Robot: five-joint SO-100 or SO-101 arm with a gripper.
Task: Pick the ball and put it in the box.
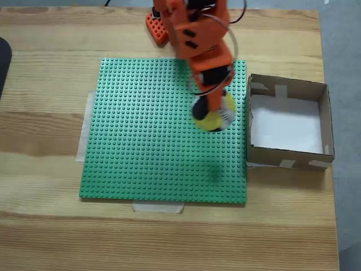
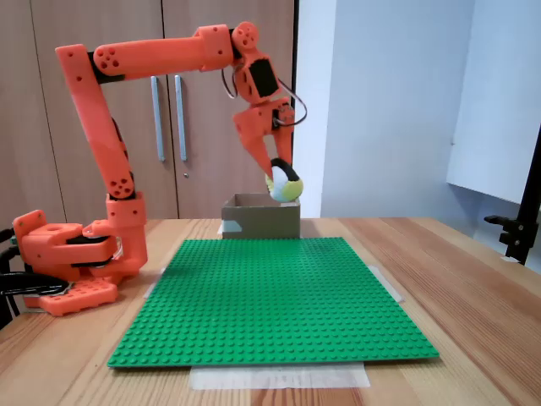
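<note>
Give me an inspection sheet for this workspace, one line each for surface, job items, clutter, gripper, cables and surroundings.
Surface: wooden table with a green studded baseplate taped down.
Job's things: ball held in the air above the baseplate; box beside the baseplate's edge, its white bottom bare.
Clutter: nothing seen.
Grippers: gripper shut on the ball.
Cables: dark wires loop along the arm's wrist.
Surroundings: wooden cupboard doors, pale wall, black stand at the side.
</note>
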